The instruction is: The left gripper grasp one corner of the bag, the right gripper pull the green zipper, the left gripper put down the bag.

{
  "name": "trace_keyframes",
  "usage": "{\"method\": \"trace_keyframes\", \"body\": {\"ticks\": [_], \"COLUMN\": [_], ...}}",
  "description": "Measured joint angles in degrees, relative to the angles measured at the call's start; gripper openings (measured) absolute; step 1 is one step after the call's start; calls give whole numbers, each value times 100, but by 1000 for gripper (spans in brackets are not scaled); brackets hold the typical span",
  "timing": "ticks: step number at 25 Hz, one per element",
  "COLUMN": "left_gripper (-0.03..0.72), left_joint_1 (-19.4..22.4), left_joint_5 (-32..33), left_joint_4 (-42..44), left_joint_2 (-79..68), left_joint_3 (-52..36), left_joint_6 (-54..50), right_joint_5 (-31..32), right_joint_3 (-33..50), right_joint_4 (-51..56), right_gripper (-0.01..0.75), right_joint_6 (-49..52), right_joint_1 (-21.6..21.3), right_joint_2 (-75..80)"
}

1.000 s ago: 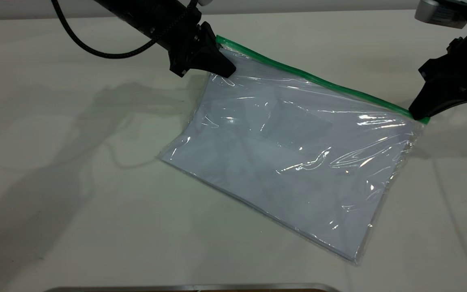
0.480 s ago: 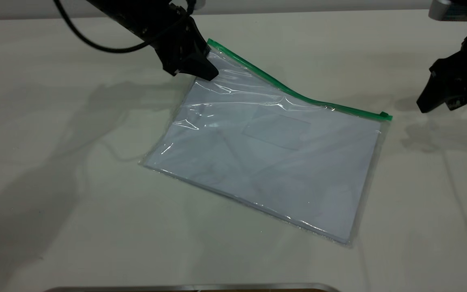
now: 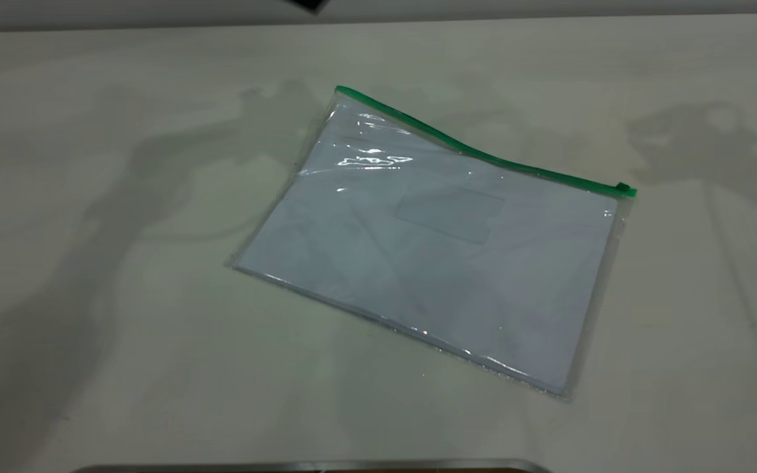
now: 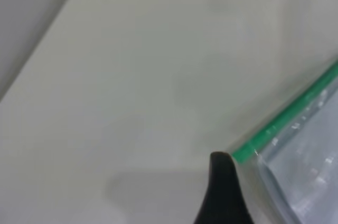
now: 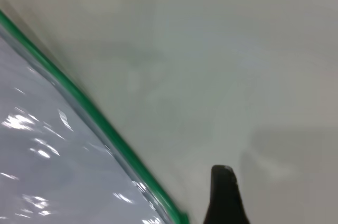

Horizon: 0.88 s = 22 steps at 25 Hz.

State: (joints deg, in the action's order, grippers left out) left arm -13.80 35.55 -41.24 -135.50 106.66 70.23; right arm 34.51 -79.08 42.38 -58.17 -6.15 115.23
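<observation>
The large flat clear plastic bag (image 3: 444, 249) is glossy, its film wrinkled and catching bright glints; the sheets inside look like smooth matt white paper; the thin bright green zipper (image 3: 477, 152) along its edge looks like smooth plastic; the pale tabletop (image 3: 122, 328) is smooth and matt.

We see just one black fingertip of the left gripper (image 4: 224, 192) in its wrist view, raised off the table. The right gripper (image 5: 226, 195) likewise shows a single dark fingertip, lifted clear and holding nothing.
</observation>
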Motion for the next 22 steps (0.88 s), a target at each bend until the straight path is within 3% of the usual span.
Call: {"method": "trace_keyframes", "body": {"ticks": [7, 12, 22], "left_gripper": [605, 589, 588], "left_joint_1": [0, 0, 0], "left_joint_5": [1314, 1974, 3088], "left_joint_4": [2114, 3095, 3542], "left_joint_2": [1489, 2682, 4385], "left_joint_3": [0, 0, 0], "left_joint_6": [-3033, -4359, -5068], "right_joint_5": [868, 1338, 2294], "right_joint_3": [-222, -222, -222], "right_joint_4": [-18, -21, -240], "right_gripper": [574, 574, 574], "right_joint_6": [87, 398, 1470], "right_joint_1": [0, 0, 0], "right_joint_2": [-1703, -2927, -4801]}}
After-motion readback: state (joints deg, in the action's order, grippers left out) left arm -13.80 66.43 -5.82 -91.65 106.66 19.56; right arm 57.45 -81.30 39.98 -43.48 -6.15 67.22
